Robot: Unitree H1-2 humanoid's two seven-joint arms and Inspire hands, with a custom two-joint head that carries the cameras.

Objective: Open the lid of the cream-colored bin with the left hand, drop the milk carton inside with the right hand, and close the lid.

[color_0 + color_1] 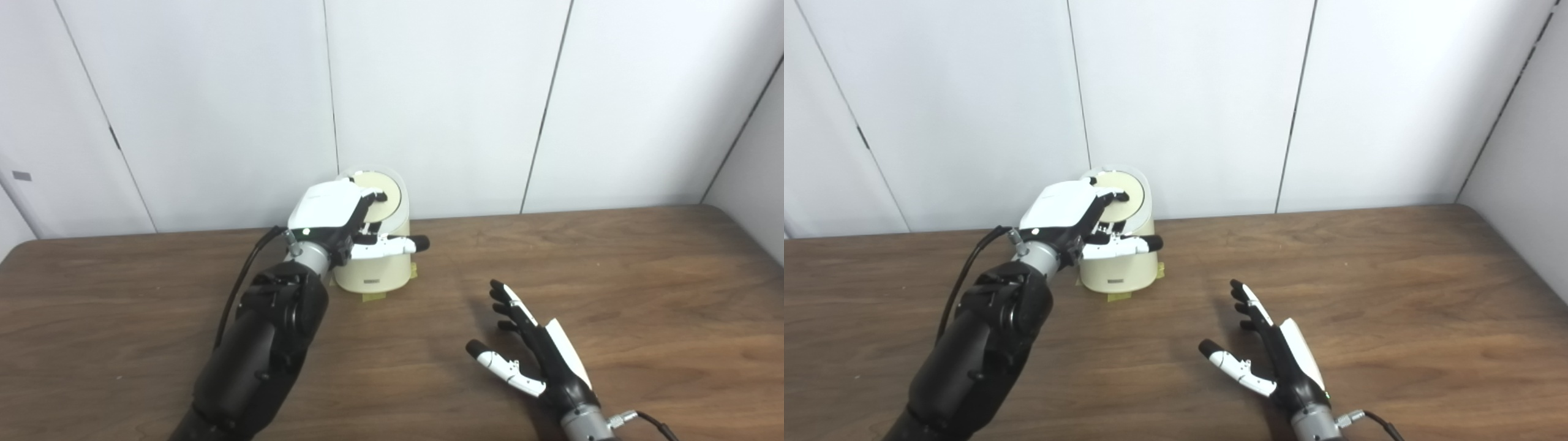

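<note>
Left hand [334, 211], fingers on the closed round lid [381, 195] of the cream-coloured plastic bin [376, 269], apparently rests on it, while right hand [1274, 352] hovers spread and empty, no carton visible.

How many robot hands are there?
2. The left hand is up at the lid of the cream bin. The right hand is open above the wooden table, holding nothing.

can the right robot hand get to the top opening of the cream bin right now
Probably not. The left robot hand lies over the bin, fingers on its closed lid, which covers the opening. The right robot hand is open, with bare table between it and the bin.
</note>
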